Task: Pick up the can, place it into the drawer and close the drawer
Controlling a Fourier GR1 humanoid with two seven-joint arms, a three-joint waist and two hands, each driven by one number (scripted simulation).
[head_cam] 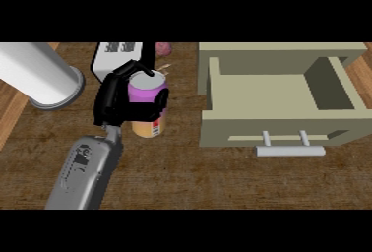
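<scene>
Steep head view over counter (218, 182)

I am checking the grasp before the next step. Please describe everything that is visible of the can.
The can stands upright on the wooden counter, left of the open drawer. It has a purple upper part, an orange lower part with a small red and white label, and a pale top. The left hand is curled round its upper half and hides part of it. Its base seems to rest on the counter.

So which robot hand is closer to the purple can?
The left hand. Its fingers are curled round the can, to the left of the open drawer. The right hand does not show in the head view, so its place cannot be told.
</scene>
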